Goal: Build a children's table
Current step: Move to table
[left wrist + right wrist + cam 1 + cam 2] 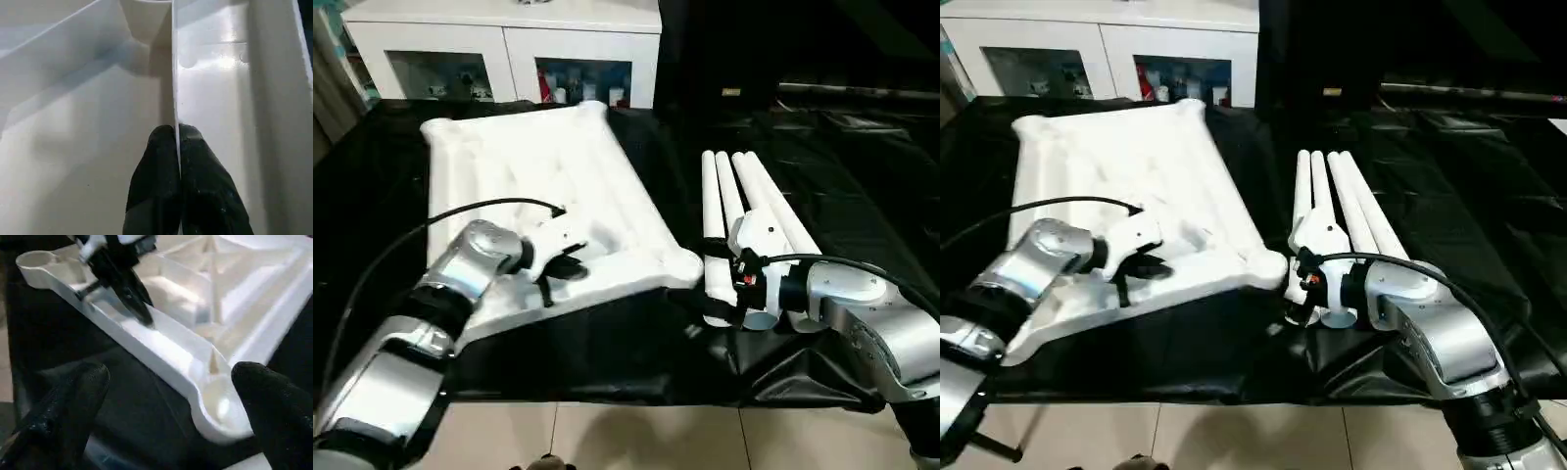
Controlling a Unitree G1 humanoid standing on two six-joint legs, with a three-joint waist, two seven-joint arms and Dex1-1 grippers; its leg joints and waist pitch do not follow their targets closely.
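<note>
- Tabletop [538, 186] lies upside down on the counter [862, 186], at left
- Four legs [749, 206] lie side by side just right of it
- Cabinet [509, 44] stands behind

A white glass-fronted cabinet [519, 54] stands behind the black plastic sheet [862, 186] spread over a worktop above pale floor tiles [636, 436].

cabinet [509, 44] top cut off, shelf contents blurred

Bright overhead light, glare on white tabletop [538, 176], dark cloth [862, 196] dim, wrist views soft-focused
</note>
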